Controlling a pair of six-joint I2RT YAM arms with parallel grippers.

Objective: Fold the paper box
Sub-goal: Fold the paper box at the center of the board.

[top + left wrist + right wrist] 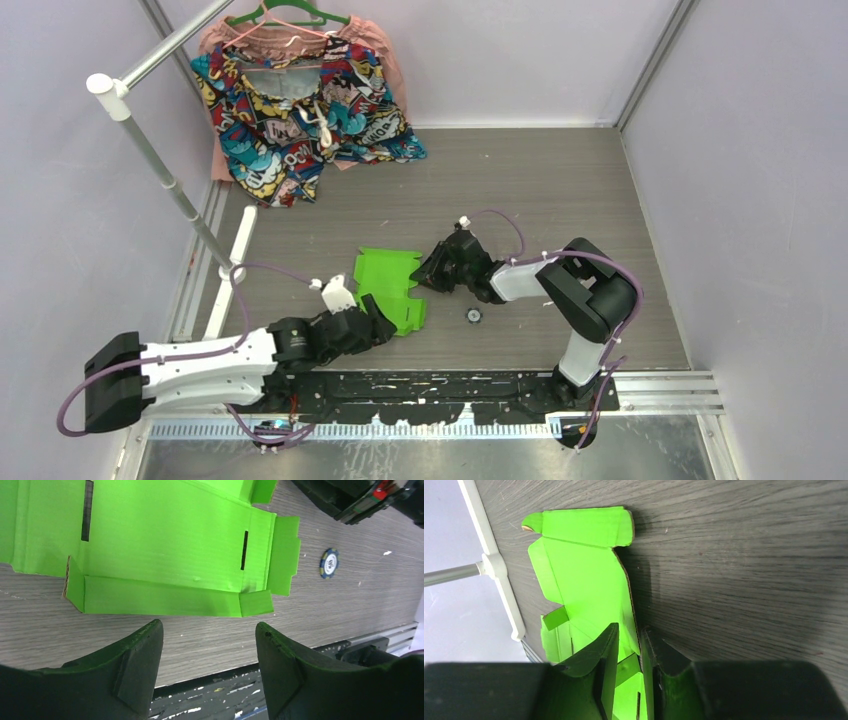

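Observation:
The paper box [392, 288] is a flat lime-green die-cut sheet lying on the wooden table between the two arms. In the left wrist view its slotted panels and flaps [165, 540] fill the upper part. My left gripper [385, 322] [209, 630] stands open just short of the sheet's near edge, with only bare table between its fingers. My right gripper [427, 272] [630, 630] is closed narrowly on the sheet's right edge [584, 575], which is lifted a little off the table and casts a shadow.
A small blue-and-white chip [473, 316] [329, 563] lies on the table right of the sheet. A colourful patterned garment [300, 110] hangs on a rack [160, 160] at the back left. A black rail [450, 385] runs along the near table edge.

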